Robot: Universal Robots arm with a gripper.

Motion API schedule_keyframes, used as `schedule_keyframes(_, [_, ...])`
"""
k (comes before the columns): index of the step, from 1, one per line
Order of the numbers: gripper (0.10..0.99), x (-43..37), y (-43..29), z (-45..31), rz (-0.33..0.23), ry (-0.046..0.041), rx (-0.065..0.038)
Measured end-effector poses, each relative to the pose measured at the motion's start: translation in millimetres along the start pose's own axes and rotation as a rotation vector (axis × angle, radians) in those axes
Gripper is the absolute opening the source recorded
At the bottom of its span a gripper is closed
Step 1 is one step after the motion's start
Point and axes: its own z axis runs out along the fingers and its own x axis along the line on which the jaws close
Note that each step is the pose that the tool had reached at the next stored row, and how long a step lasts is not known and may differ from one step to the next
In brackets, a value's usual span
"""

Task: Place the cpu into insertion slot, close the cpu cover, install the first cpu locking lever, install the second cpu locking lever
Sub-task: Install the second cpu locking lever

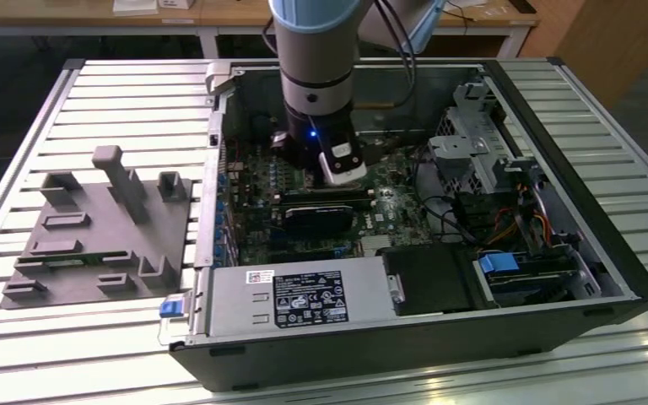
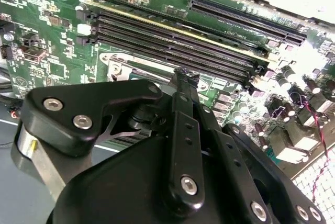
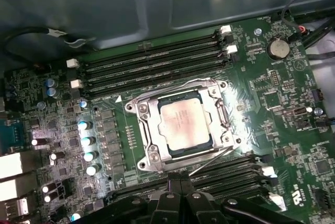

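In the first wrist view the cpu [image 3: 184, 124], a silvery square chip, lies in the insertion slot [image 3: 144, 162] on the green board. The silver cpu cover [image 3: 152, 130] lies flat around it. One thin wire locking lever [image 3: 172, 88] curves along the socket's far side. A second locking lever [image 3: 210, 161] slants away from the socket's near side, its free end close to my fingertips. My gripper [image 3: 181, 181] is shut, with nothing seen between the fingers. It hangs just off the socket's edge over the memory slots [image 3: 225, 174]. My gripper [image 2: 184, 75] also shows in the second wrist view, beside a socket corner [image 2: 116, 67].
In the exterior view the arm [image 1: 318, 84] reaches down into an open computer case [image 1: 414, 346] onto the motherboard [image 1: 397, 211]. A power supply [image 1: 301, 295] and drive cage [image 1: 471, 152] with cables crowd its sides. A grey fixture [image 1: 99, 228] lies on the slatted table at that view's left.
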Motion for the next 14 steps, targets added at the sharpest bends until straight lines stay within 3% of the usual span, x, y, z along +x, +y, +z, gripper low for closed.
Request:
schedule_keyframes(3, [0.102, 1.7, -3.0, 1.6, 0.001, 0.0022, -0.013])
schedule_keyframes(10, [0.102, 1.7, -13.2, 3.3, 0.003, 0.0087, -0.063])
schedule_keyframes(14, [0.102, 2.4, -18.0, 5.0, 0.004, 0.0098, -0.081])
